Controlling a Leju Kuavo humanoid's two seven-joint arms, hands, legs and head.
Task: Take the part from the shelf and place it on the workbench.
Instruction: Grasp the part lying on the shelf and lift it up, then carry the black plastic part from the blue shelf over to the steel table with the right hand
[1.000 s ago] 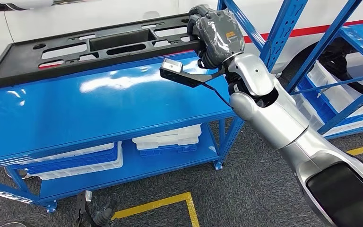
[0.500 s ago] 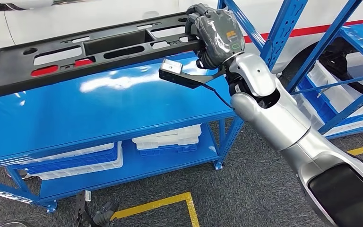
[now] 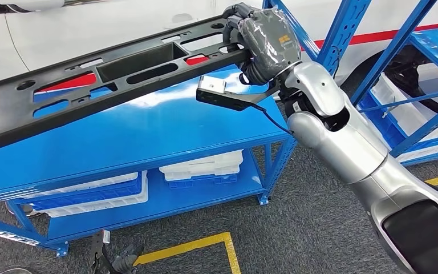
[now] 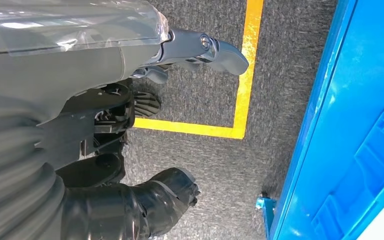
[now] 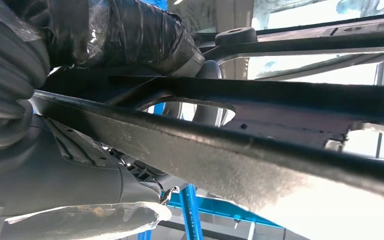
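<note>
The part is a long black plastic panel with several cut-outs. It hangs lifted above the blue shelf top, its left end low and near, its right end high. My right hand grips that right end, fingers wrapped round the edge. The right wrist view looks along the panel from underneath, with the right hand's dark wrapped fingers over its rim. My left hand hangs beside my body above the floor, holding nothing; how its fingers lie is unclear.
White and blue bins sit on the lower shelf. A second blue rack with bins stands at the right, and a white car body lies behind the shelf. Yellow floor tape marks the grey carpet.
The panel has swung: its left end has come forward and down toward me and slid left, while the right hand keeps hold of its right end and has barely shifted.
</note>
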